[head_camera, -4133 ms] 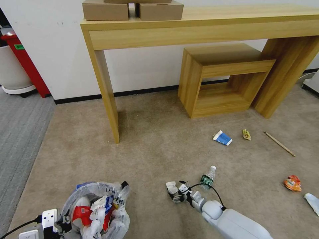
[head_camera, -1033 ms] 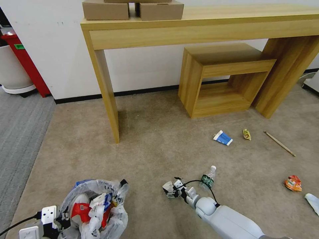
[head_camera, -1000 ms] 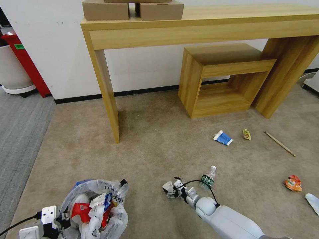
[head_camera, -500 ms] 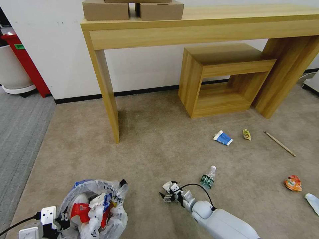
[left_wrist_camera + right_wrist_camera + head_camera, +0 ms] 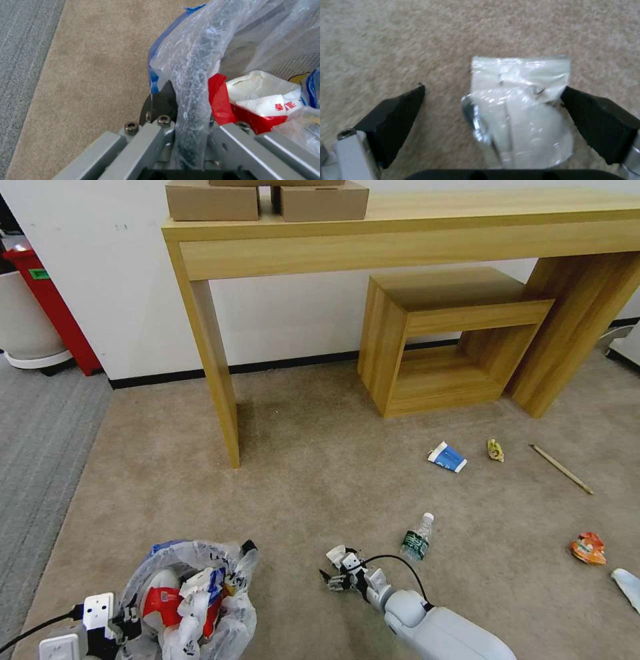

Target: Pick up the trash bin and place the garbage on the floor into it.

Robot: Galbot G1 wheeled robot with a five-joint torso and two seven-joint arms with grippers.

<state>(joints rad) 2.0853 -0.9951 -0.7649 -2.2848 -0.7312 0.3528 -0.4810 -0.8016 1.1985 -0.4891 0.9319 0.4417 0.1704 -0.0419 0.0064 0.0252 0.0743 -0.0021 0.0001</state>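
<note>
The trash bin (image 5: 193,597), lined with a crinkly whitish bag and holding red and white wrappers, hangs at my lower left. My left gripper (image 5: 123,625) (image 5: 190,130) is shut on its dark rim through the bag. My right gripper (image 5: 338,572) (image 5: 492,88) is open low over the beige floor (image 5: 307,480), its black fingers either side of a clear white plastic packet (image 5: 520,110) (image 5: 335,555). One finger touches the packet's edge. More garbage lies to the right: a green-label bottle (image 5: 417,538), a blue-white carton (image 5: 447,457), a yellow scrap (image 5: 495,450), a wooden stick (image 5: 560,468), an orange wrapper (image 5: 588,548) and a white slipper (image 5: 627,583).
A long wooden console table (image 5: 217,360) with cardboard boxes (image 5: 212,200) stands against the wall, a low wooden cube table (image 5: 440,340) under it. A tall red bin (image 5: 43,293) stands far left beside grey carpet (image 5: 40,447).
My right arm has drawn back toward me and slightly left, away from the bottle. The bin and left gripper have stayed put.
</note>
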